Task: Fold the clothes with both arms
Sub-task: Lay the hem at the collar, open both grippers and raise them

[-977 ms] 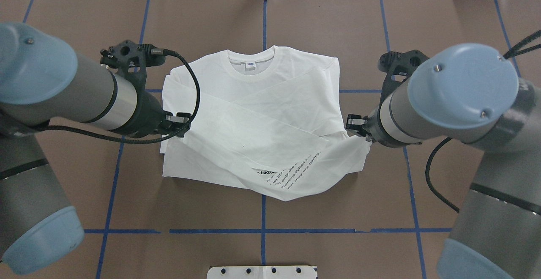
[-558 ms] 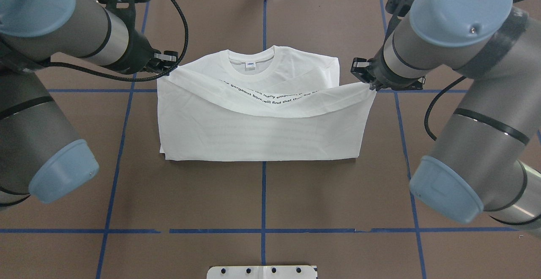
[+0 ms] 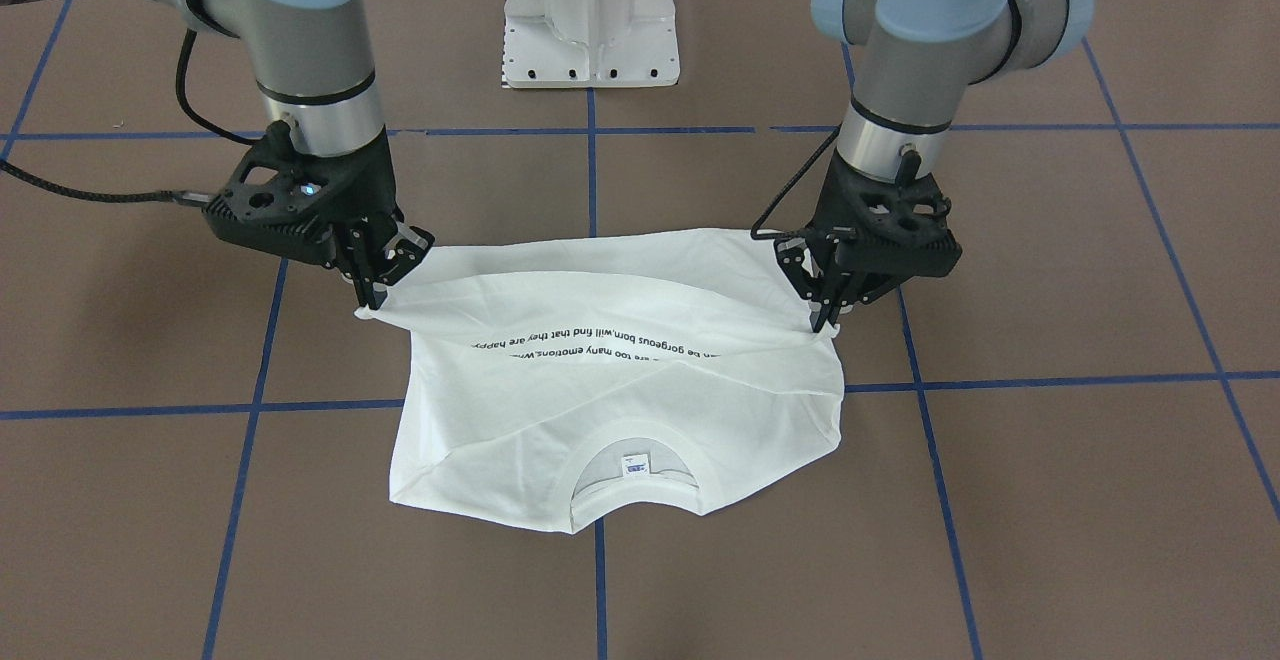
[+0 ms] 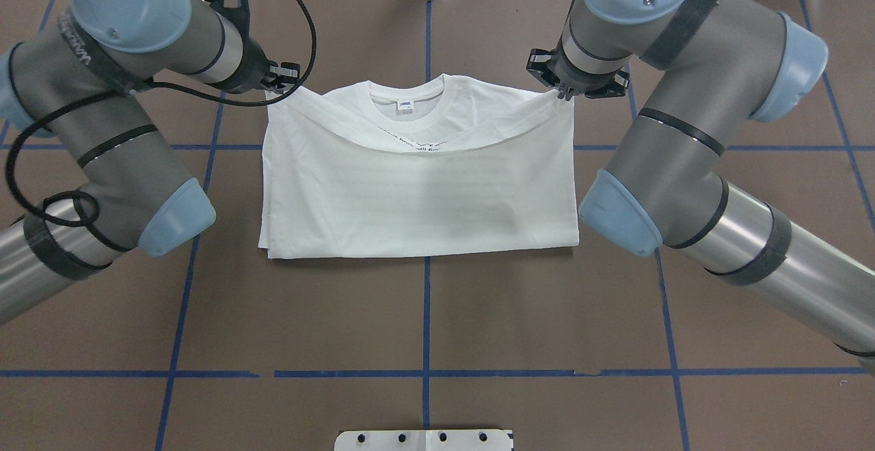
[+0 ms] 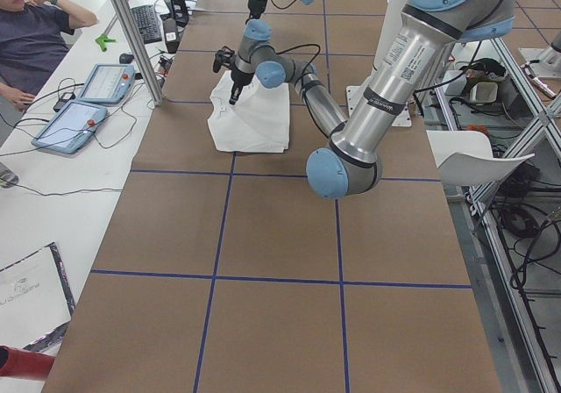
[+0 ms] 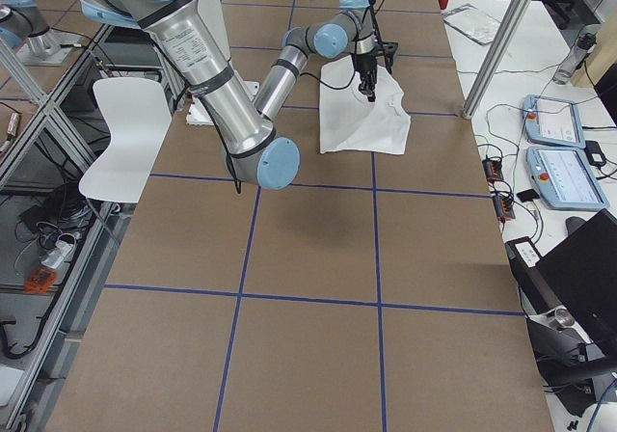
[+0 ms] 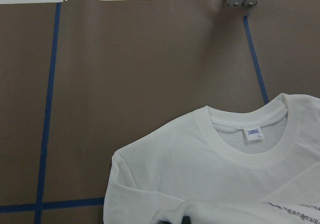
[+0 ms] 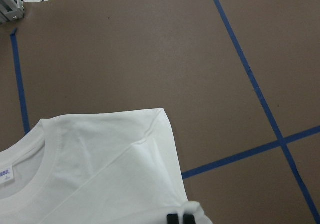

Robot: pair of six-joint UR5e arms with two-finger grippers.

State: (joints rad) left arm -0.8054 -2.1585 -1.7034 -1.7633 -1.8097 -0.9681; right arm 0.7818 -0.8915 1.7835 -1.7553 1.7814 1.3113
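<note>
The white T-shirt lies on the brown table, its lower half doubled over toward the ribbed collar. My left gripper is shut on one hem corner, just left of the shoulder. My right gripper is shut on the other hem corner at the opposite shoulder. Between them the lifted hem sags, showing a line of black text. In the front-facing view the left gripper and right gripper hold the corners well above the table. The left wrist view shows the collar and neck label.
Blue tape lines grid the brown table. The white pedestal base stands at the robot's side of the table. A seated person and tablets are beyond the table's far edge. A white chair stands beside the table.
Both grippers carried the hem from the shirt's middle away from the robot up to the shoulders. The crossed sleeves are now covered and the fold lies flatter.
</note>
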